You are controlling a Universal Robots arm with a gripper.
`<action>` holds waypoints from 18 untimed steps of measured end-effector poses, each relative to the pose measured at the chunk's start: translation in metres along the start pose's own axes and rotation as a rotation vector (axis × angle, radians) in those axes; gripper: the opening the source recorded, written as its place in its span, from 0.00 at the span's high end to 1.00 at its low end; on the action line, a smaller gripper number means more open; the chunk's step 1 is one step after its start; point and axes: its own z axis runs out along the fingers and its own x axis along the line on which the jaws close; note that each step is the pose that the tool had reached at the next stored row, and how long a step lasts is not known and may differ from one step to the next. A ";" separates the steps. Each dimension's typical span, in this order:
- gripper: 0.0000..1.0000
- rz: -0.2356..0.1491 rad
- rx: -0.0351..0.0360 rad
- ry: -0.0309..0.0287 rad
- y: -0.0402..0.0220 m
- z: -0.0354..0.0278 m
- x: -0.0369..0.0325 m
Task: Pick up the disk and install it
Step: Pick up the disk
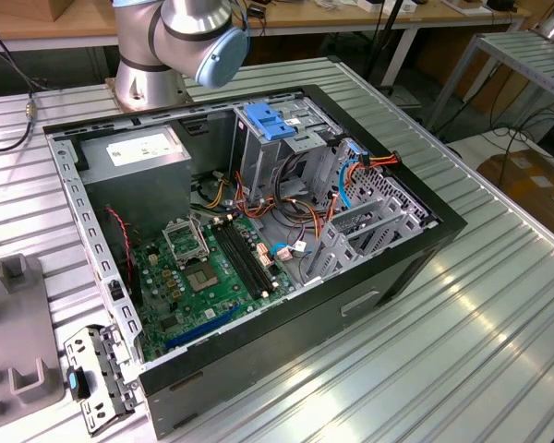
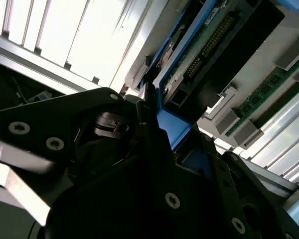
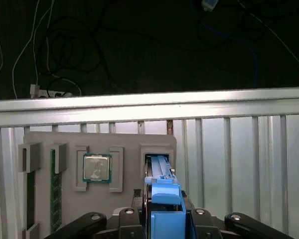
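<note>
The place is a robotics lab or workshop. A silver robot arm with light-blue joint caps (image 1: pixel 180 37) stands on a ribbed aluminium-profile table (image 1: pixel 499 351) beside an opened black desktop computer case (image 1: pixel 258 369). A grey moulded parts tray (image 3: pixel 124 144) lies nearby, and wooden workbenches (image 1: pixel 332 18) stand behind.

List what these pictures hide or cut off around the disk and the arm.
- First wrist view: the disk has its near end cut off by the picture's edge.
- Second wrist view: the gripper covers part of the disk with its dark body.
- Exterior view: the arm is cut off by the top edge.
</note>
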 end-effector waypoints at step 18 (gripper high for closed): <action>0.63 -0.008 0.0003 -0.0002 0.0000 -0.0001 0.0000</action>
